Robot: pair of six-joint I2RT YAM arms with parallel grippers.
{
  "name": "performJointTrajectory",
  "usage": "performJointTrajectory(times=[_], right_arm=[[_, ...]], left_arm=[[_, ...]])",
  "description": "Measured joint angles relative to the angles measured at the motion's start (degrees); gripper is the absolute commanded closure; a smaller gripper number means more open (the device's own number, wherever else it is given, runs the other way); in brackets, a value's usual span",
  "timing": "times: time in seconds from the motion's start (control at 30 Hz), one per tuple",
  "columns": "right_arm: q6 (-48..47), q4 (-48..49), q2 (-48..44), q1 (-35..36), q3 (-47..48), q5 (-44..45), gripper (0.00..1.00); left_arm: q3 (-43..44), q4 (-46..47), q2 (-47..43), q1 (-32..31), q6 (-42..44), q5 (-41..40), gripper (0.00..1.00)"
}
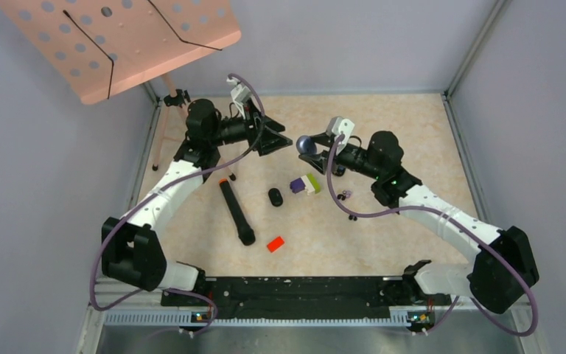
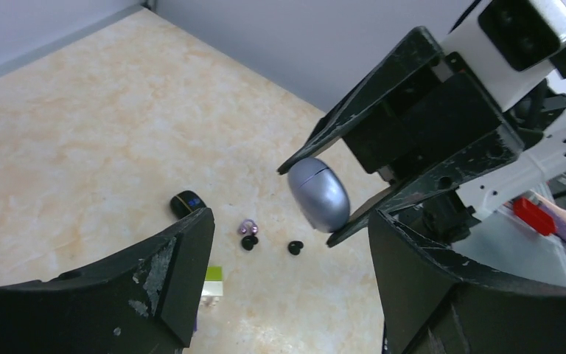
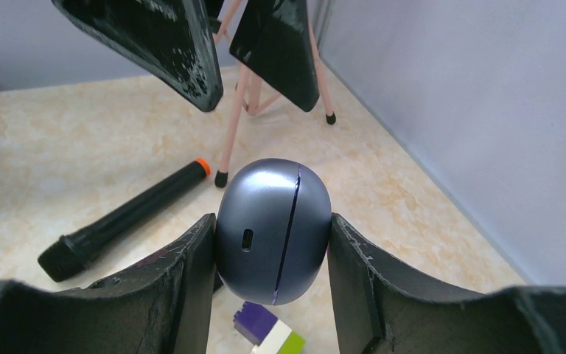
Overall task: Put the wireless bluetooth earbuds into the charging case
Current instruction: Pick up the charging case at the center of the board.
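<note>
My right gripper (image 3: 273,230) is shut on the grey-blue pebble-shaped charging case (image 3: 274,230), holding it in the air with its lid seam closed. The same case (image 2: 318,193) hangs ahead of my left gripper (image 2: 287,295), which is open with nothing between its fingers. From above, the left gripper (image 1: 276,136) faces the case (image 1: 307,144) from the left, a small gap apart. On the table below lie a pale purple earbud (image 2: 248,227) and two black earbuds (image 2: 249,241) (image 2: 295,247); they also show beside the right arm, purple earbud (image 1: 345,194).
A small black case (image 1: 275,197) and a purple-white-green block (image 1: 304,184) lie mid-table. A black microphone with an orange end (image 1: 236,212) and a red block (image 1: 275,243) lie nearer the bases. A pink stand's legs (image 3: 236,110) are at the back left.
</note>
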Motion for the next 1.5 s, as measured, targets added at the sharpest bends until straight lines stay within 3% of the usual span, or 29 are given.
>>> performJointTrajectory(times=[0.2, 0.63, 0.9, 1.0, 1.13, 1.2, 1.27, 1.3, 1.4, 1.5], right_arm=[[-3.13, 4.57, 1.03, 0.26, -0.37, 0.96, 0.94], [-10.93, 5.97, 5.44, 3.04, -0.28, 4.02, 0.95], [-11.98, 5.68, 5.51, 3.34, 0.13, 6.16, 0.96], [-12.87, 5.75, 5.53, 3.39, 0.98, 6.8, 0.96], [-14.38, 5.01, 5.68, 3.41, 1.33, 8.44, 0.96], [-14.97, 4.7, 5.68, 3.41, 1.33, 8.52, 0.9], [-15.54, 4.17, 5.68, 3.41, 1.33, 8.37, 0.71], [-15.72, 4.0, 5.68, 3.41, 1.38, 8.15, 0.65], [-16.17, 1.9, 5.53, 3.19, 2.78, 6.73, 0.57], [-15.87, -1.38, 4.2, 1.31, 4.7, 2.4, 0.53]], left_arm=[[5.07, -4.17, 6.08, -1.2, -0.5, 3.23, 0.25], [13.44, -10.88, 11.3, -5.09, 3.61, 4.96, 0.49], [15.52, -15.26, 12.94, -4.98, 5.88, 3.56, 0.47], [15.85, -17.51, 13.64, -5.03, 6.6, 3.52, 0.53], [18.47, -21.31, 15.8, -5.07, 7.39, 4.9, 0.72], [18.97, -21.92, 16.48, -5.03, 7.39, 5.64, 0.82], [18.97, -21.94, 16.7, -5.01, 7.41, 6.08, 0.89], [18.97, -21.86, 16.79, -4.9, 7.34, 6.47, 0.92], [18.95, -19.61, 17.42, -4.17, 4.72, 9.11, 0.96], [18.58, -8.96, 19.52, -2.97, -6.29, 15.78, 0.99]])
